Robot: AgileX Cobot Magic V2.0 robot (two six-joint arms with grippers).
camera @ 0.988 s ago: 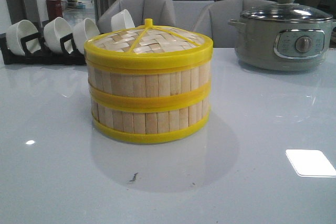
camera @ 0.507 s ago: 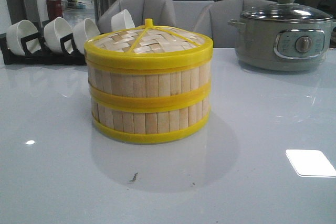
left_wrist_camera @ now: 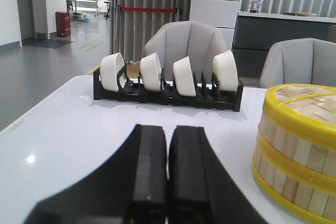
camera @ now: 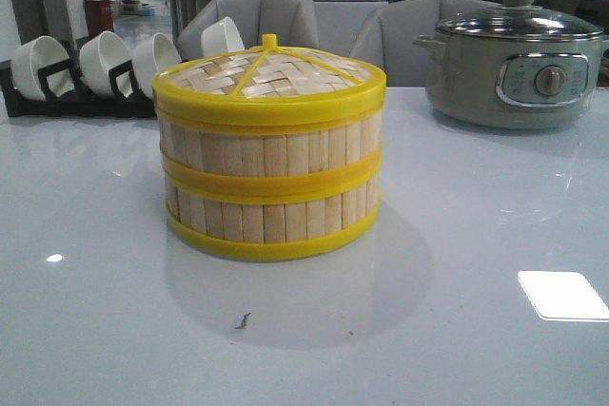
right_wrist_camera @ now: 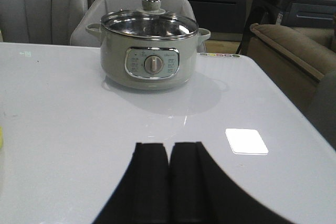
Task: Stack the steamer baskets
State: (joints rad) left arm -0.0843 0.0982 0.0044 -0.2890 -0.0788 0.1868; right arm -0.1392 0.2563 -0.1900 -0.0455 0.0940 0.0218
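On the table (camera: 95, 330) in the front view, the two baskets (camera: 270, 183) stand stacked one on the other near the middle, with the woven lid (camera: 270, 73) seated on top; neither arm shows here. Behind them to the left sits a black rack (camera: 57, 102) of tilted white bowls (camera: 105, 62), and to the right a grey-green cooker (camera: 514, 64) under a glass cover. From the left wrist, the left gripper (left_wrist_camera: 168, 177) is held low and level over the table, its fingers (left_wrist_camera: 149, 171) pressed together on nothing, pointing toward the rack, with the baskets just off to one side. From the right wrist, the right gripper (right_wrist_camera: 169, 182) is likewise clenched and empty, low over bare tabletop, aimed at the cooker. Its dial panel carries print too small to read; a wall notice in the left wrist view is equally illegible.
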